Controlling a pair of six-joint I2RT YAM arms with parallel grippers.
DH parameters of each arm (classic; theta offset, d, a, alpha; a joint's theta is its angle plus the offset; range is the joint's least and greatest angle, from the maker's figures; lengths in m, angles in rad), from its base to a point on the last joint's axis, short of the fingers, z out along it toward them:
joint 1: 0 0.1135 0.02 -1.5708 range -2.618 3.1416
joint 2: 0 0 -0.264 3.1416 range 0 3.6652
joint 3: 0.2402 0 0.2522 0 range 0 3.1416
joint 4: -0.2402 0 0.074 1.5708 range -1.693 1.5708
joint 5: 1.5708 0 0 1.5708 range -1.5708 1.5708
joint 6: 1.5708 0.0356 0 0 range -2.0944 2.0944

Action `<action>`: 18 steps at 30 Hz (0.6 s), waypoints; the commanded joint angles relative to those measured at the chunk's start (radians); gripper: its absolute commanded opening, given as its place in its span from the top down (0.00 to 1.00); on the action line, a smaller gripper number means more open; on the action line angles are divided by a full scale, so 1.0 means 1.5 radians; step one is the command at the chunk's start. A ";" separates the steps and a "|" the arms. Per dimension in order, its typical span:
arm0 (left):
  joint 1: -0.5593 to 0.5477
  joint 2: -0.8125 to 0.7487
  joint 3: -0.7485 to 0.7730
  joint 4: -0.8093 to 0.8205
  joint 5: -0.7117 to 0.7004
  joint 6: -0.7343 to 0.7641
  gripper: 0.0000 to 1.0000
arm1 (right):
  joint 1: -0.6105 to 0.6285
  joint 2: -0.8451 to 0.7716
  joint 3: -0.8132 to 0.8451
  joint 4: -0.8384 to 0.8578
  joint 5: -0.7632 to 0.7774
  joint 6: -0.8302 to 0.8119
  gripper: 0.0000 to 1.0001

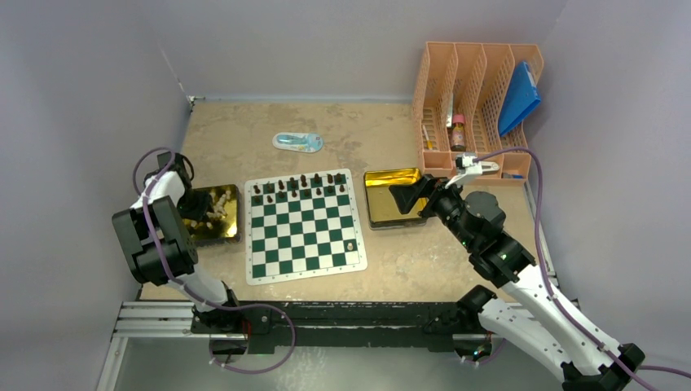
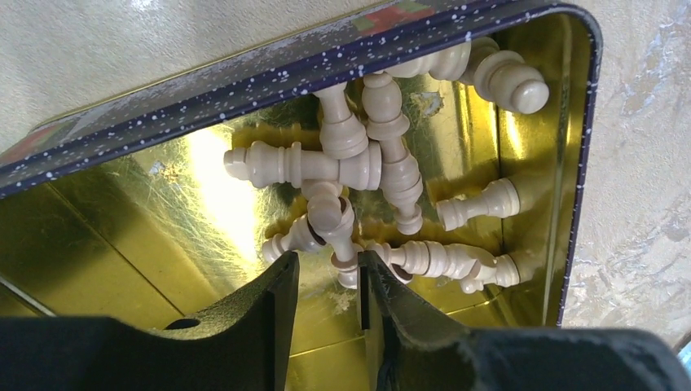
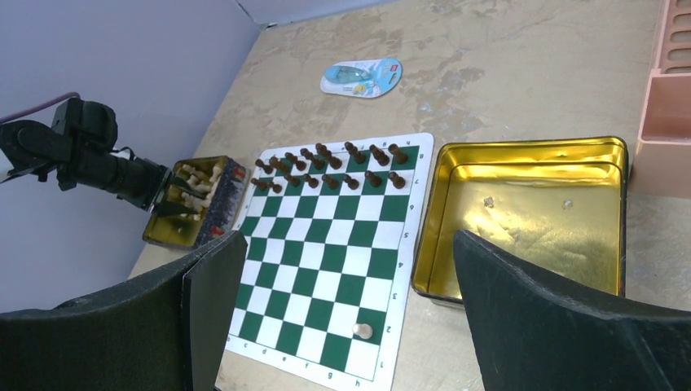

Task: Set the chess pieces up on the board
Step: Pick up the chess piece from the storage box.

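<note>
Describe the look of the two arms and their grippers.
The left arm and right arm are white shells with blocky black joints; a thin purple cable runs along each. The left gripper and right gripper each have two broad matte-black fingers.

Mottled tan tabletop (image 1: 391,130), enclosed by grey walls (image 1: 326,41) on the left, far and right sides. One gold-lined tin (image 1: 228,213) with a dark speckled outer wall sits at the left. A second shallow gold tin (image 1: 383,208) sits at the right, well apart from the first, and a blue-and-white blister pack (image 1: 297,142) lies flat at the far middle. At the far right stands a peach slotted file organiser (image 1: 477,73), with a tilted blue folder (image 1: 519,98) in its rightmost slot and a small pink-capped bottle (image 1: 458,134) upright in an inner slot.
</note>
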 commanded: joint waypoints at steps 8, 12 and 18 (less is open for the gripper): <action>0.004 0.029 0.010 0.028 -0.003 0.016 0.68 | -0.001 -0.005 0.009 0.031 0.017 -0.013 0.01; 0.005 0.020 0.007 0.019 -0.001 0.009 0.74 | -0.001 -0.004 0.023 0.022 0.027 -0.024 0.01; 0.004 -0.008 0.010 0.004 0.009 0.004 0.82 | -0.001 -0.002 0.023 0.025 0.018 -0.018 0.01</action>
